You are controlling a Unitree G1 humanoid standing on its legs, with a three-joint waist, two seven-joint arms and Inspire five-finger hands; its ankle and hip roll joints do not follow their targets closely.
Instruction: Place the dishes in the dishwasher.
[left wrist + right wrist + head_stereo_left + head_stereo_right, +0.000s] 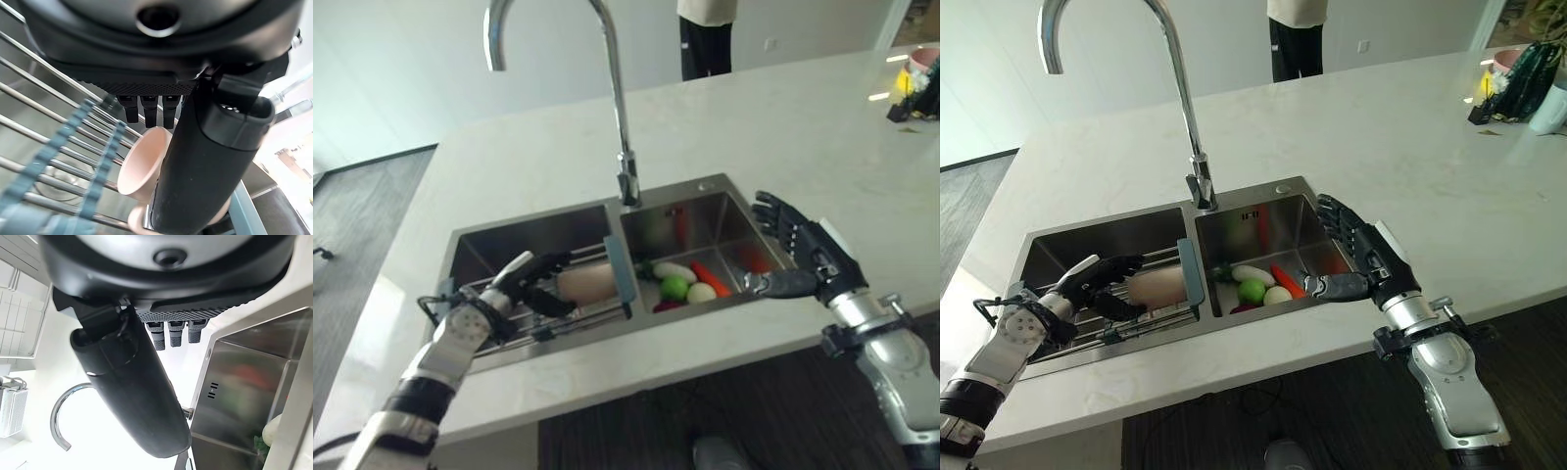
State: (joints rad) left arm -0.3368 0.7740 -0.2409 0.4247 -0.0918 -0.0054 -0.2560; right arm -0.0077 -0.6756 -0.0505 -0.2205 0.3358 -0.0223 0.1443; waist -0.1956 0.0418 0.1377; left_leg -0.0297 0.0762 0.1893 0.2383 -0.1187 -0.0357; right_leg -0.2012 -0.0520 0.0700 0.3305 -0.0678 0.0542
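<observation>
- Pink cup (pixel 1157 288) lies on its side on the rack (pixel 1136 318) over the left basin, at the tap's (pixel 1197 176) 7 o'clock.
- Left hand (pixel 1087 282) is open around the cup; whether it grips, I cannot tell.
- Right hand (pixel 1361 257) hangs open over the right basin.
- The cup looks light, stiff and smooth, probably slippery: best taken round its body.

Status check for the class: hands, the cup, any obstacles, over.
Left hand reaching the pink cup on the sink rack, grip unclear. Right hand open at the basin's edge. Vegetables in right basin.

I saw the pale pink cup (pixel 588 283) lying on its side at about 8 o'clock, on the wire rack (pixel 570 315).
</observation>
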